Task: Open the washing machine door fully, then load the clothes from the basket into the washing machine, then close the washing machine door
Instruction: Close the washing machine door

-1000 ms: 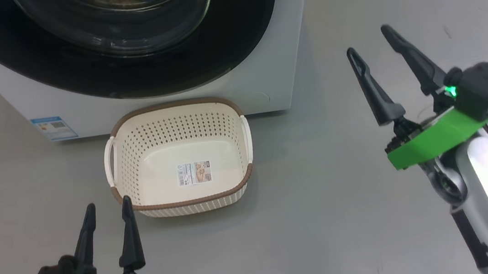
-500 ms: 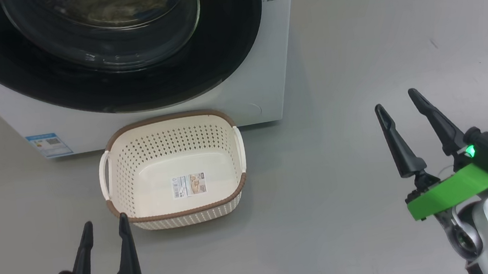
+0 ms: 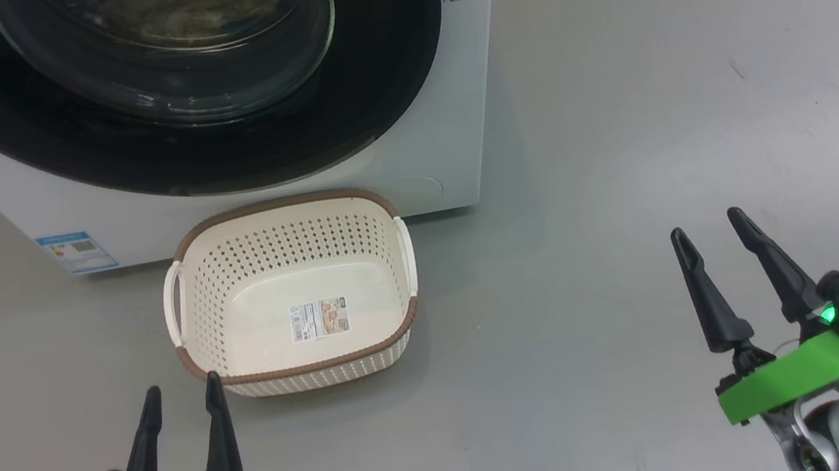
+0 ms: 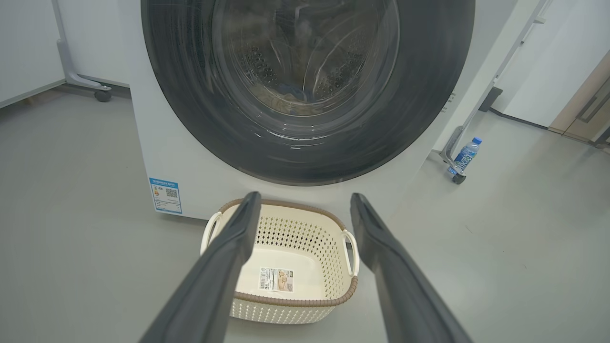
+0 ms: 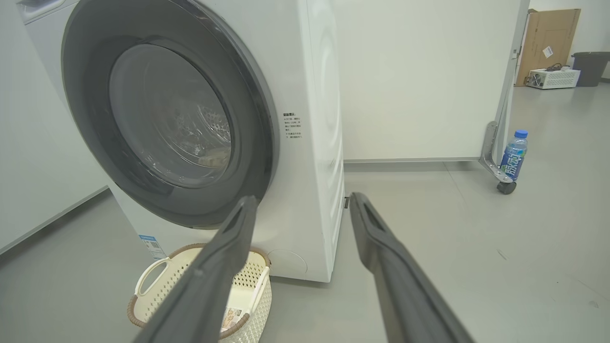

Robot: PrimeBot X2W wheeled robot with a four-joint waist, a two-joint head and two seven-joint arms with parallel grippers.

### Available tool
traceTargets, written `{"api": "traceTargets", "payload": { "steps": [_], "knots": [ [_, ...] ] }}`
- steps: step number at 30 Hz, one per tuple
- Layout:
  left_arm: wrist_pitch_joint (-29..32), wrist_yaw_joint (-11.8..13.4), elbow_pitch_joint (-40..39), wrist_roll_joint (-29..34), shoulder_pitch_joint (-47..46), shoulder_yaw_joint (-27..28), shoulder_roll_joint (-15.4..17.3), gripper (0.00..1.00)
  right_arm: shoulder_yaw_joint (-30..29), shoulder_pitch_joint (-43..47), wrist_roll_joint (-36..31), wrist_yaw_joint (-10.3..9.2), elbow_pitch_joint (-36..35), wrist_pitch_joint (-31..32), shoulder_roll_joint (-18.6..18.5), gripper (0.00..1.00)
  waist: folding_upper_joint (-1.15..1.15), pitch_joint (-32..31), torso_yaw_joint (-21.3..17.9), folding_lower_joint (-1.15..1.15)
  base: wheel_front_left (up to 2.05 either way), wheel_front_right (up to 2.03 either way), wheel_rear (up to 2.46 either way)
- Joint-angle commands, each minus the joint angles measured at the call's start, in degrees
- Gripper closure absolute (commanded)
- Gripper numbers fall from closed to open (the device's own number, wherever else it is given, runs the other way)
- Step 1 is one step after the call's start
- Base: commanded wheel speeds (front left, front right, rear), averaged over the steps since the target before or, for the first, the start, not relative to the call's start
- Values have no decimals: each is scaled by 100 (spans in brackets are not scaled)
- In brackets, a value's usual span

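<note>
The washing machine (image 3: 449, 145) stands white at the top left, and its door (image 3: 385, 73), a black ring around glass, lies flush against the front. Through the glass (image 4: 290, 95) pale fabric with a bit of blue, the clothes, lies in the steel drum. The cream basket (image 3: 286, 239) sits on the floor right before the machine, with nothing in it but a label sticker (image 3: 320, 319). My left gripper (image 3: 180, 387) is open just short of the basket's near left corner. Far to the right, over bare floor, my right gripper (image 3: 707, 225) is open and holds nothing.
A blue energy label (image 3: 76, 252) marks the machine's lower left front. A water bottle (image 5: 513, 155) stands beside a wheeled metal frame leg (image 5: 495, 143) to the machine's right. A cardboard box (image 5: 548, 45) and a dark bin (image 5: 590, 66) sit far back. Grey floor surrounds the basket.
My right gripper has dropped and pulled back toward the lower right of the head view, still open. The head camera shifted slightly. Left gripper and basket have stayed put.
</note>
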Motion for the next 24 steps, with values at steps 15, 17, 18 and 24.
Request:
{"api": "traceTargets", "payload": {
  "steps": [15,17,18,24],
  "knots": [
    [-56,2,-247,-21,-52,212,70,0,-208,203,-33,-21,-85,4,51,0,0,31,-21,0,0,0,0],
    [-56,2,-260,-14,-46,218,75,0,-236,221,-37,-21,-53,4,54,0,0,36,-18,0,0,0,0],
    [-56,2,-268,-10,-45,220,76,0,-243,224,-38,-21,-40,4,55,0,0,42,-18,0,0,0,0],
    [-56,2,-298,9,-49,208,83,0,-265,228,10,-21,31,4,58,0,0,64,-6,0,0,0,0]
  ]
}}
